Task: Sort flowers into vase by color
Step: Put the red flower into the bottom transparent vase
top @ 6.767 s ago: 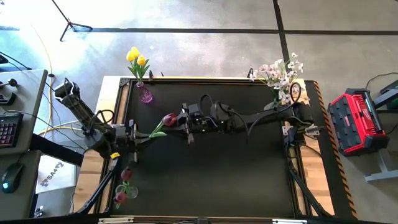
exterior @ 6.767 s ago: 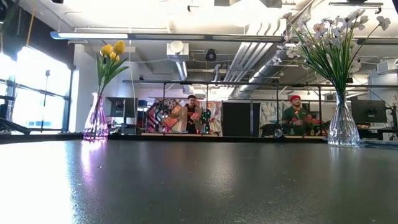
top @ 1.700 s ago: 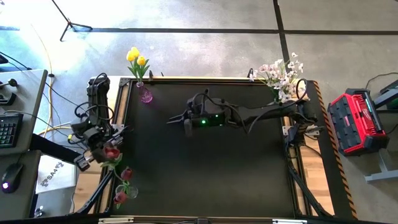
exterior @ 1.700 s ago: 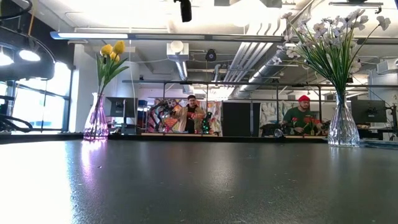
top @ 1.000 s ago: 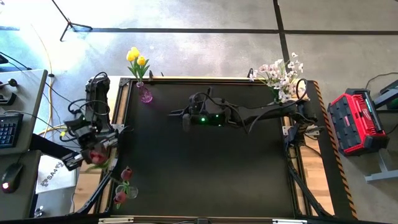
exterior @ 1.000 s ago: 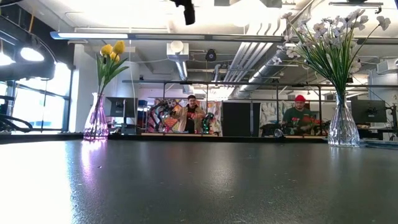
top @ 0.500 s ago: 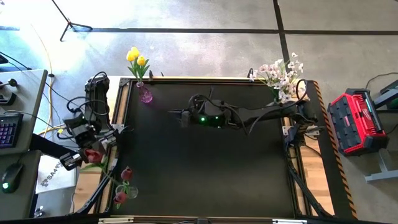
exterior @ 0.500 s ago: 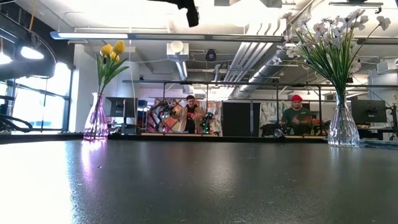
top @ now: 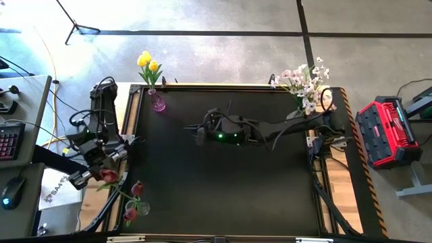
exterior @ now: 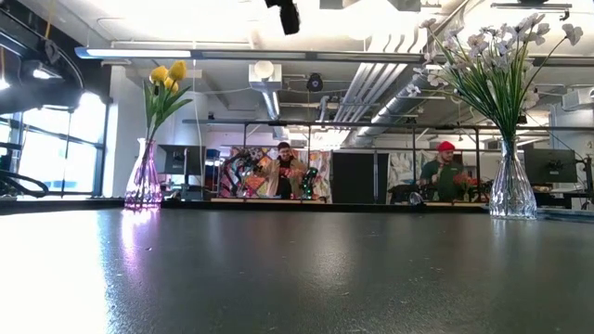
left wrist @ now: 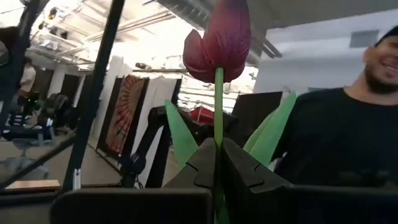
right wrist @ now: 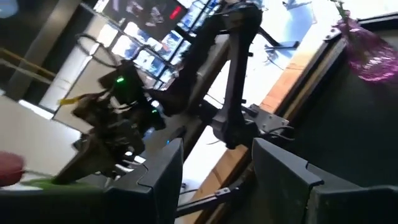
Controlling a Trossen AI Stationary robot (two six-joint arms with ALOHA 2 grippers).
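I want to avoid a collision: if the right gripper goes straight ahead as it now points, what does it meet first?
Probably the left arm; the right gripper, open and empty, faces it, though depth is unclear.

past my own two dark fingers (right wrist: 283, 177), spread apart with nothing between them, i see the other arm (right wrist: 233, 74) rising off the black table's edge (right wrist: 292, 87), its gripper (right wrist: 93, 146) near a dark red tulip (right wrist: 9, 167), the purple vase (right wrist: 367, 50) standing farther along that edge.

Dark red tulip (left wrist: 219, 40) stem base hidden between left end effector (left wrist: 217, 163) fingers; person cropped at edge
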